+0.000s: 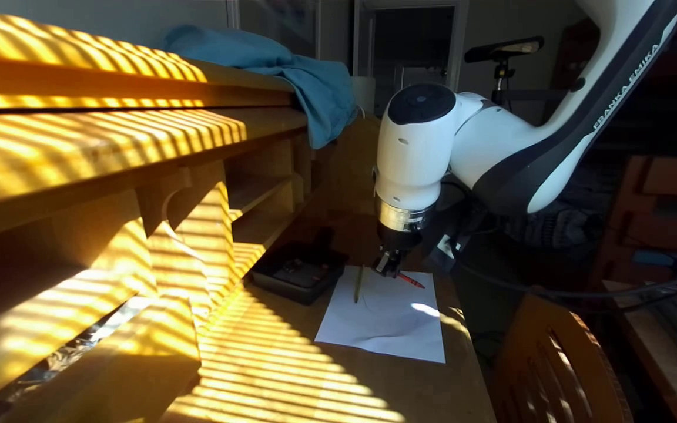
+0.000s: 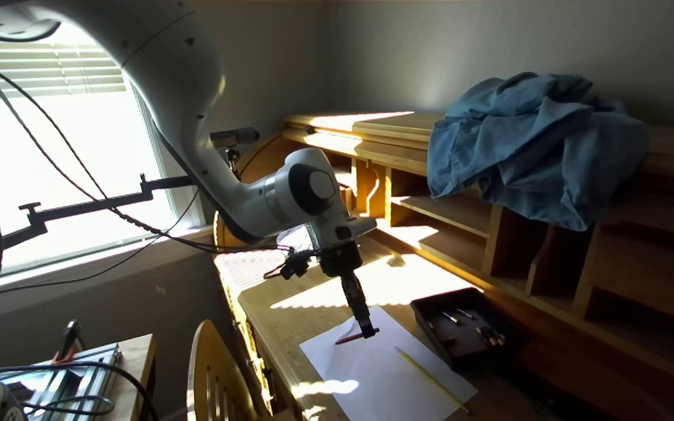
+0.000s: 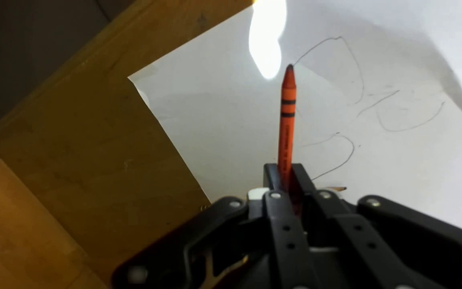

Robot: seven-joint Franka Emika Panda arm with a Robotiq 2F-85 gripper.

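My gripper (image 3: 285, 173) is shut on a red-orange crayon (image 3: 287, 132), which sticks out past the fingertips with its dark tip pointing away. In both exterior views the gripper (image 1: 389, 267) (image 2: 368, 332) is low over a white paper sheet (image 1: 382, 323), and the crayon (image 1: 412, 282) (image 2: 348, 337) is tilted close to level. I cannot tell whether the crayon touches the paper. The sheet (image 3: 215, 124) bears thin grey curved lines and a bright sunlit patch. A yellow pencil (image 2: 433, 380) lies on the sheet beside the gripper; only its tip (image 3: 338, 188) shows in the wrist view.
A black tray (image 1: 280, 288) (image 2: 425, 321) with several small items stands beside the paper on the wooden desk (image 1: 415, 388). Wooden shelves (image 2: 460, 216) rise behind, with a blue cloth (image 2: 530, 140) draped over them. A wooden chair (image 1: 556, 364) stands at the desk's edge.
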